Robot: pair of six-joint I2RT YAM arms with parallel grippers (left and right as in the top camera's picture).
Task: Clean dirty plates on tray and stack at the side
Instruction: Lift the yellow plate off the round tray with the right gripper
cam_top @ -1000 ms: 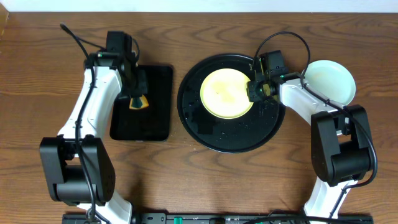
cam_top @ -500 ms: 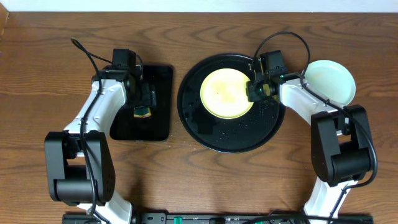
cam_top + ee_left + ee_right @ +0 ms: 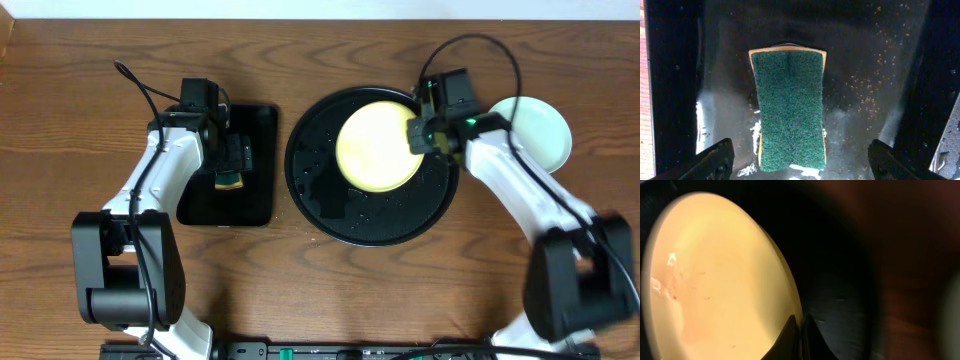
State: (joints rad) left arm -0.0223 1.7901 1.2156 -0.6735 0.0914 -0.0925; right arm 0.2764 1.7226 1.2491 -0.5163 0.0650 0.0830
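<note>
A pale yellow plate sits tilted over the right half of the round black tray. My right gripper is shut on its right rim. The right wrist view shows the fingertips pinched on the plate's edge, gripper, with the tray below. A pale mint-blue plate lies on the table to the right, partly under my right arm. My left gripper hangs open over a green sponge. In the left wrist view the sponge lies apart from the fingers of that gripper.
The sponge rests on a small rectangular black tray, wet and speckled with crumbs, left of the round tray. Water drops dot the round tray's floor. Bare wooden table surrounds everything.
My left gripper opened and let the sponge down onto the rectangular tray. My right gripper shut on the yellow plate's rim and has carried it up and to the right.
</note>
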